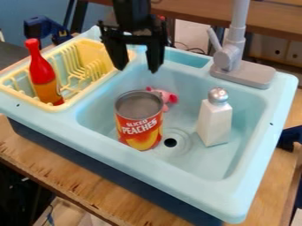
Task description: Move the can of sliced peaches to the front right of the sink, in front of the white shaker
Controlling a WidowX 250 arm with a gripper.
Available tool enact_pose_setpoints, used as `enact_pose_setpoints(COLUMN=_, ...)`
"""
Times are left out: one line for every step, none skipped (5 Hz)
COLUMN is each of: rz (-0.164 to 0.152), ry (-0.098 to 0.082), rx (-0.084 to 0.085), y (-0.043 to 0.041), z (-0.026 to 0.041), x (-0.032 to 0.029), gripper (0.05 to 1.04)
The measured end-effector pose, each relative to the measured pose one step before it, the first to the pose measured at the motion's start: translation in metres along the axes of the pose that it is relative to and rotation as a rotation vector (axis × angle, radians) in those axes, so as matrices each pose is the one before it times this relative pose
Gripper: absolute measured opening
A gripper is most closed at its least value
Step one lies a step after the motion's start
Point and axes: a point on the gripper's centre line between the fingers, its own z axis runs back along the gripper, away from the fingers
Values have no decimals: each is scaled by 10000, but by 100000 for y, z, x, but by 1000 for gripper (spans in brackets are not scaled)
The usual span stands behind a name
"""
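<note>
The black gripper (138, 67) hangs open over the back left part of the light blue sink (245, 194), with nothing between its fingers. Below it a peach can (139, 126) stands upright in the basin, its grey top facing up. Behind the can, partly hidden by it, lies a small pink toy (167, 96). A white shaker (214, 119) with a silver top stands to the right of the drain. In the yellow dish rack (72, 98) at the left, a red and orange bottle (43, 76) leans slightly, cap up.
A grey faucet (230, 57) rises from the sink's back right rim. The drain hole (170, 142) lies between the can and the shaker. A wooden table (77, 176) carries the sink, and blue clamps (44, 27) show at the back left and the right edge.
</note>
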Motion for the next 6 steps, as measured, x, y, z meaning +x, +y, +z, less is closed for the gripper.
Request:
enact_pose_setpoints(rz=11, ry=-1, rx=-38, y=-409, z=-706, x=-114, gripper=1001)
enact_pose_setpoints(rz=245, ry=-2, rx=-60, y=-375, z=-791, x=-294, gripper=1001)
enact_pose_setpoints(rz=214, ry=-21, rx=2, y=-193, z=-866, x=-378, gripper=1001)
enact_pose_setpoints(rz=257, ry=45, rx=3, y=95, z=-560, x=-712, gripper=1001)
enact_pose_setpoints(rz=173, ry=-29, rx=-92, y=-294, z=-10, x=-536, gripper=1001)
enact_pose_setpoints(rz=343, ry=-184, rx=-69, y=-755, z=366, x=-1129, gripper=1001)
